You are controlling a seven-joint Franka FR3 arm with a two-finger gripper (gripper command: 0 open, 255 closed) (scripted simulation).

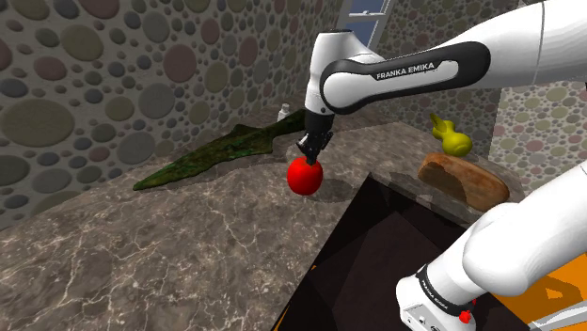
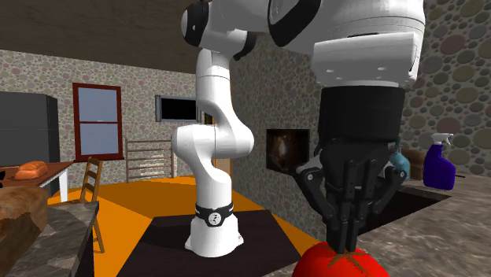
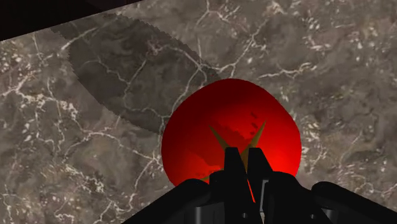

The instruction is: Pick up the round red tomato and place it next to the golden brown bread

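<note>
Over the dark marbled counter [image 1: 141, 254], well apart from the brown bread [image 1: 463, 179] toward the shoulder view's right: red tomato [image 1: 304, 176], hanging under the gripper [image 1: 312, 150], apparently lifted clear, though contact with the stone cannot be ruled out. Step judged: grasp made, carry pending; next move calls for a level traverse to bare counter beside the loaf. Fingers nearly pressed together, pinching the tomato's crown at the stem.

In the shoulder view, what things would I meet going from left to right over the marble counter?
long dark green leaf-shaped thing -> red tomato -> brown bread
</note>
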